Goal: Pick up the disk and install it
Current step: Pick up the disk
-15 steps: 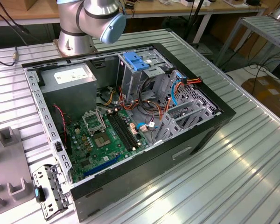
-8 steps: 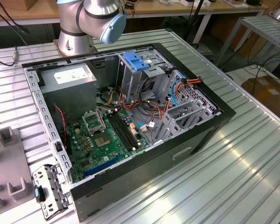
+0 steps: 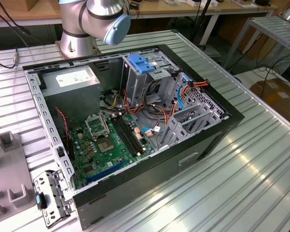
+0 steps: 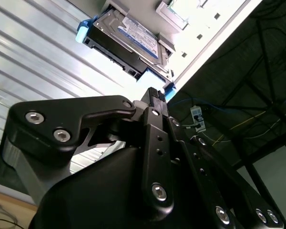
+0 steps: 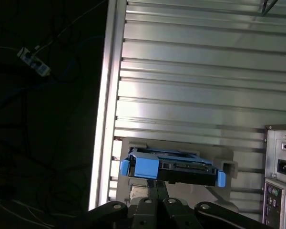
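First wrist view: the disk (image 5: 174, 168) stands on edge in a grey holder (image 5: 227, 157) on the ribbed surface (image 5: 205, 76), beside the back of the case (image 5: 280, 174), so it is not installed. Your hand (image 5: 158, 185) sits right at the disk's near edge, and it is closed, gripping nothing. By this entry's judgement the lift and the carry to the case are still to do.

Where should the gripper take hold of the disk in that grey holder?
Probably pinch the disk across its two broad faces, midway along the connector edge, approaching from the gripper's side: that thin edge faces it, and blue rails cap both ends.
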Controlling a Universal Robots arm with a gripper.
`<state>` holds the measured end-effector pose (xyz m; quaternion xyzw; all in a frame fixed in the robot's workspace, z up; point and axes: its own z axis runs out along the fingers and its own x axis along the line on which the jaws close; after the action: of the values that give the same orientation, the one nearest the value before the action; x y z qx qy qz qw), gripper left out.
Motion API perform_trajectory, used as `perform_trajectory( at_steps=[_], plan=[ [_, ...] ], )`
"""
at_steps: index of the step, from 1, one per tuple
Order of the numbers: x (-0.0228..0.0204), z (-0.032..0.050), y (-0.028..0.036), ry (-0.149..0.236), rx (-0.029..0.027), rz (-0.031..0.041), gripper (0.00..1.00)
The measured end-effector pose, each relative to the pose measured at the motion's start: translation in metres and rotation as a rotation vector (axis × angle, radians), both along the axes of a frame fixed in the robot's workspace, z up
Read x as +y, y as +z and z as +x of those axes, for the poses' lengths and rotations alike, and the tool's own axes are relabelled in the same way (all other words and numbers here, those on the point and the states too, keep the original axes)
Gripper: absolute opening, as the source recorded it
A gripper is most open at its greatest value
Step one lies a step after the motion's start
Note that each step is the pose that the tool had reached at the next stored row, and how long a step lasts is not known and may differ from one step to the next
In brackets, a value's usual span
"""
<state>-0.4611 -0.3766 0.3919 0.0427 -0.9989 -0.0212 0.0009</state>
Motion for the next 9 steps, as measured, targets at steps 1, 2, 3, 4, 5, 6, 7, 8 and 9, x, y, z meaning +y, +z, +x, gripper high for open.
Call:
perform_trajectory(
  at_steps=[1,2,3,4,5,6,7,8,9],
  plan=[
    [0.0000,0.0000,0.0000,0.003,0.0000,0.0000,0.11],
    [0.0000,0.0000,0.0000,0.007,0.0000,0.0000,0.11],
    [0.0000,0.0000,0.0000,0.011,0.0000,0.0000,0.11],
    [0.0000,0.0000,0.0000,0.016,0.0000,0.0000,0.11],
    [0.0000,0.0000,0.0000,0.021,0.0000,0.0000,0.11],
    [0.0000,0.0000,0.0000,0.024,0.0000,0.0000,0.11],
    [0.0000,0.0000,0.0000,0.028,0.0000,0.0000,0.11],
    [0.0000,0.0000,0.0000,0.032,0.0000,0.0000,0.11],
    [0.0000,0.0000,0.0000,0.035,0.0001,0.0000,0.11]
  ],
)
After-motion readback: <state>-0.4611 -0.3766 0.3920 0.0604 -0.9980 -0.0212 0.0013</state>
